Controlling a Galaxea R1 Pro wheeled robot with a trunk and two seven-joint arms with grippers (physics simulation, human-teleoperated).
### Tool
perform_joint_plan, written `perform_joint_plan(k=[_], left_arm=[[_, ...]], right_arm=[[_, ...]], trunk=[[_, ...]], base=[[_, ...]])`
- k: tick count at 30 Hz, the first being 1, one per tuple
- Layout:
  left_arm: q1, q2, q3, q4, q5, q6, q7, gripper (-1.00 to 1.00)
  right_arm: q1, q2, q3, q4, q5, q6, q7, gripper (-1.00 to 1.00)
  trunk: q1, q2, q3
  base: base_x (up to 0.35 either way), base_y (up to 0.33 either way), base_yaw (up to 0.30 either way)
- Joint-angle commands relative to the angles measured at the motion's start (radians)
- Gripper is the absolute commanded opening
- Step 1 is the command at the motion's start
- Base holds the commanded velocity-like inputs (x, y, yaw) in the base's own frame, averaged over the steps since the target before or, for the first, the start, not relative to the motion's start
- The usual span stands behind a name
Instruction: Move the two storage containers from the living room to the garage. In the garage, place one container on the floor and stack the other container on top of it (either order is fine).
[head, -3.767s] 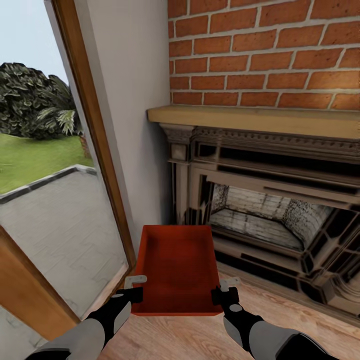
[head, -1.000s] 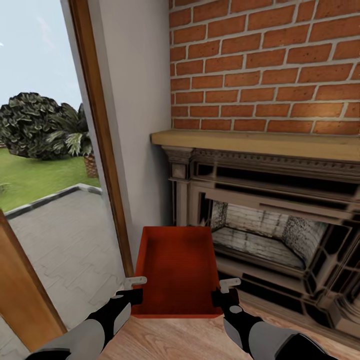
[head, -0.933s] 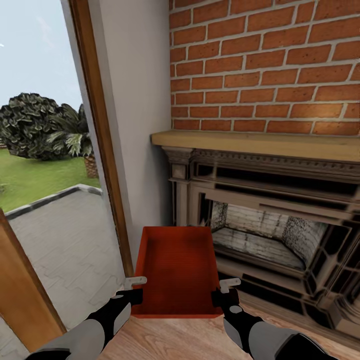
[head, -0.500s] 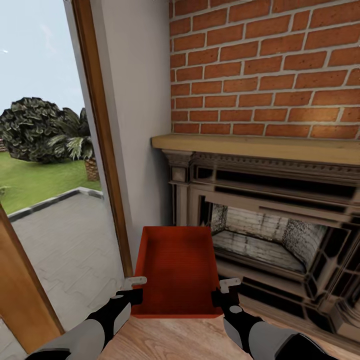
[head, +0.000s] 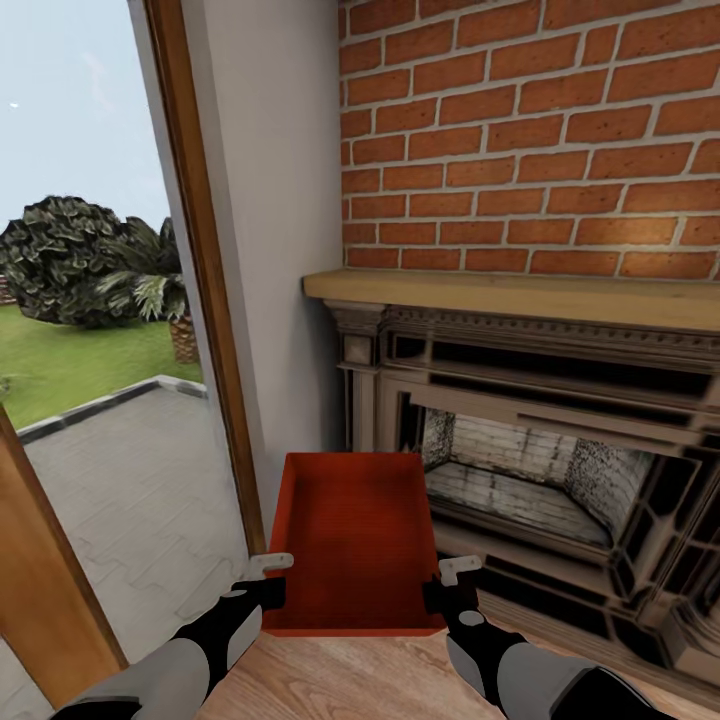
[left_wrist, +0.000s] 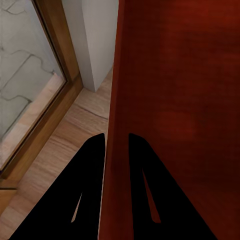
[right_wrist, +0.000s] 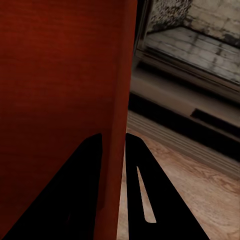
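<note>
Light wood planks (head: 350, 680) are running underfoot in the head view, with a red brick chimney (head: 530, 130) sitting over an ornate dark fireplace (head: 540, 450) and a wood-framed glass door (head: 110, 400) standing at left; an orange-red storage container (head: 352, 540) is hanging between the two arms, the left gripper (head: 262, 580) pinching its left wall and the right gripper (head: 448, 585) pinching its right wall. Left wrist view: the dark fingers (left_wrist: 92, 175) are sitting one either side of the container's thin wall (left_wrist: 114, 100), closed on it, with planks and door frame (left_wrist: 55, 75) lying beyond. Right wrist view: the fingers (right_wrist: 137, 175) are straddling the container wall (right_wrist: 120, 75) likewise, clamped on it, the fireplace hearth (right_wrist: 195, 50) showing past it.
</note>
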Motion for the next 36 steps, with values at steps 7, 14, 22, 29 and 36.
perform_joint_plan(k=[7, 14, 22, 29, 36], left_arm=[[0.0, -0.005, -0.002, -0.002, 0.002, 0.006, 0.009, -1.0], [0.0, -0.005, -0.002, -0.002, 0.002, 0.006, 0.009, -1.0], [0.0, -0.003, -0.002, -0.002, 0.002, 0.005, 0.008, -1.0], [0.0, -0.003, -0.002, -0.002, 0.002, 0.006, 0.009, -1.0], [0.0, -0.003, -0.002, -0.002, 0.002, 0.006, 0.009, -1.0]], right_arm=[[-0.001, 0.002, -0.012, -0.012, -0.008, -0.005, -0.006, -1.0], [-0.001, 0.003, -0.012, -0.012, -0.008, -0.008, -0.006, -1.0], [-0.001, 0.002, -0.012, -0.012, -0.008, -0.008, -0.006, -1.0], [-0.001, 0.002, -0.012, -0.012, -0.008, -0.008, -0.006, -1.0], [-0.001, 0.002, -0.012, -0.012, -0.008, -0.008, -0.006, -1.0]], trunk=[[0.0, -0.001, -0.001], [0.0, -0.001, -0.001], [0.0, -0.001, -0.001], [0.0, -0.001, -0.001], [0.0, -0.001, -0.001]], base=[[0.0, 0.0, 0.0], [0.0, 0.0, -0.076], [0.0, 0.0, -0.255], [0.0, 0.0, -0.269], [0.0, 0.0, -0.27]])
